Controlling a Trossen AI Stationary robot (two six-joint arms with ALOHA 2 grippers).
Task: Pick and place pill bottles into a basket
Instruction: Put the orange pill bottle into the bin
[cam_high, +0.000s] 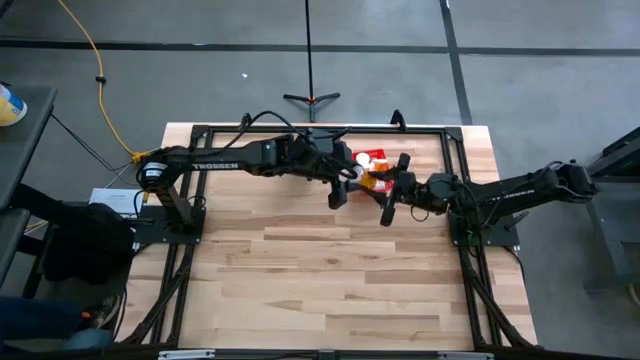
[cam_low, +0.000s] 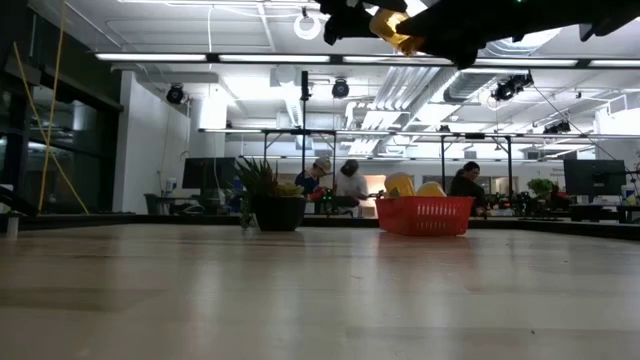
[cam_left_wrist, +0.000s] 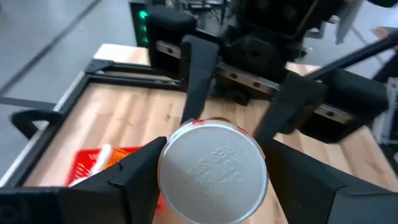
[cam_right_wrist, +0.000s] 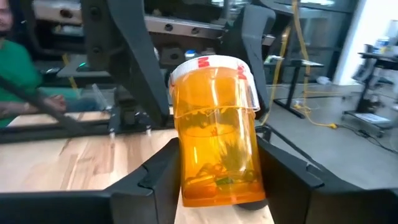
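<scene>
— Pill bottle (cam_right_wrist: 217, 137) first: where is it?

— In the air, above the table (cam_high: 330, 270) and just short of the basket (cam_high: 362, 155), caught between the two arms where they meet. The low view shows it high up, well clear of the wood

— Who has it?

— The right gripper (cam_high: 390, 190) is clamped on the orange body; in its wrist view the bottle sits upright between the two dark pads. The left gripper (cam_high: 348, 182) surrounds the white cap (cam_left_wrist: 212, 168) from the other end, but whether it is pinching the cap or merely standing around it, I cannot tell

— So what can go wrong?

— Mostly the handover. If one arm pulls away while the other has only a partial hold, the smooth round body may twist or slip out and drop to the table, then roll

— And if both are holding?

— Then any pull apart drags the bottle askew, or tugs at the cap

— Anything at the basket itself?

— It already holds other bottles (cam_low: 400, 185) that stand above the rim, so a bottle released off-centre could land on them and bounce out. A slow, low release looks wise to me
</scene>
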